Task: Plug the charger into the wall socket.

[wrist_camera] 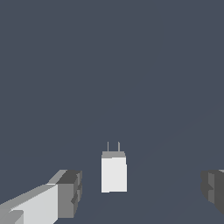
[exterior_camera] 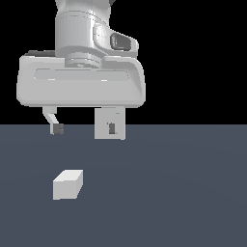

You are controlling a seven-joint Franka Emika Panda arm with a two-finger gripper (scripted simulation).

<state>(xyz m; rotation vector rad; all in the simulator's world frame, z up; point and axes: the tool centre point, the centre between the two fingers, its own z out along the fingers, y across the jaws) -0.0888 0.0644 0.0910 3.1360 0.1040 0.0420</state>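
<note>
The charger (exterior_camera: 67, 184) is a small white block lying on the dark grey floor, toward the exterior view's left. In the wrist view the charger (wrist_camera: 114, 173) shows two thin prongs at one end. My gripper (exterior_camera: 85, 128) hangs well above the floor and behind the charger, open, with nothing between its fingers. The wrist view has the gripper (wrist_camera: 141, 192) spread wide, its fingertips (wrist_camera: 70, 192) to either side of the charger, which lies far below. The wall socket (exterior_camera: 118, 116), a white upright square panel, stands behind my gripper, partly hidden by one finger.
The dark grey floor (exterior_camera: 183, 193) spreads flat across the lower half of the exterior view, with black background above it. The large white hand body (exterior_camera: 79, 87) fills the upper left of that view.
</note>
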